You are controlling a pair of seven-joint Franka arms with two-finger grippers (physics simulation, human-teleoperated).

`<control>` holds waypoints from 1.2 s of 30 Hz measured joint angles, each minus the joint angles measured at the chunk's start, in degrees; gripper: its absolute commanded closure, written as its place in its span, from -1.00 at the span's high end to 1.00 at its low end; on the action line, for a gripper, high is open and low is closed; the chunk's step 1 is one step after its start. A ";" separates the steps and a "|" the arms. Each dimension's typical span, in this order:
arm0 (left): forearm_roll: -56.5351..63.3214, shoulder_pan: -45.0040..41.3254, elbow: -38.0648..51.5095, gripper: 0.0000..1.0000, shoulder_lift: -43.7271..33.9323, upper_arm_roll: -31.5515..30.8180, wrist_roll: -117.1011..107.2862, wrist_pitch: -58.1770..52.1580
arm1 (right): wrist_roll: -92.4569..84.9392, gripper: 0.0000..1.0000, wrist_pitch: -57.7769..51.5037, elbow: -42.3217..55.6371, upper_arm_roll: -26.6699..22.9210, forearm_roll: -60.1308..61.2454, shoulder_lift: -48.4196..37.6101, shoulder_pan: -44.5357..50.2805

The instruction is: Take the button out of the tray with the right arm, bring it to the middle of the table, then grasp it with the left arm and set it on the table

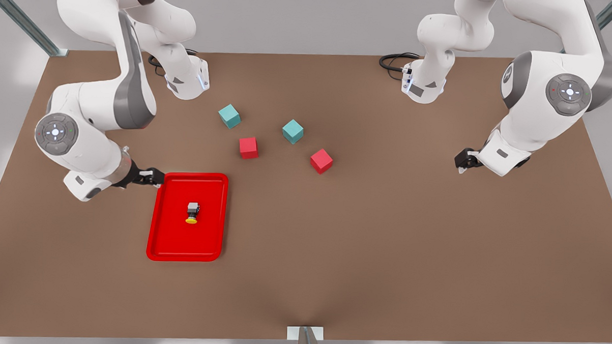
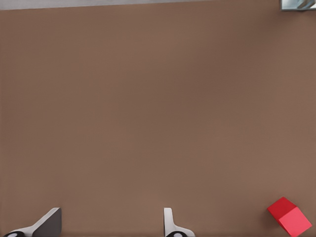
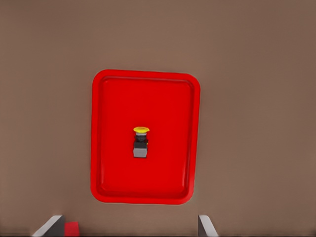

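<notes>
both arms are glossy white with rounded, jointed segments and dark grey bands at the joints. the right arm [image 1: 92, 108] and the left arm [image 1: 548, 94] each carry a round grey cap on one joint, marked with a white dot pattern and tiny red and green spots. small grey triangle marks sit on the white housings near the black cables at the back. the right gripper [image 1: 150, 177] and the left gripper [image 1: 467, 160] are black, with pale grey fingertips [image 2: 170, 224].

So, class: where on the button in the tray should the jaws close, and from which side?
Grip the button by its boxy grey base, coming straight down from above. It lies on its side in the tray, so the base's flat faces suit the jaws better than the round yellow cap.
</notes>
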 measured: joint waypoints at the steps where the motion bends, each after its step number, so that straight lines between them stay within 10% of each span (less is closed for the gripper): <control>1: 0.00 -0.02 0.00 1.00 0.00 0.00 -0.04 0.01 | -0.08 1.00 -0.26 -0.03 0.01 0.03 0.57 0.02; 16: 0.11 -1.62 0.28 1.00 4.00 -0.01 -0.45 0.71 | -1.56 1.00 13.36 -6.25 -0.06 3.98 19.88 -2.32; 36: 0.27 -1.75 0.35 1.00 4.23 -0.09 -0.60 1.60 | -6.00 1.00 55.32 -33.14 1.58 -0.91 12.05 0.49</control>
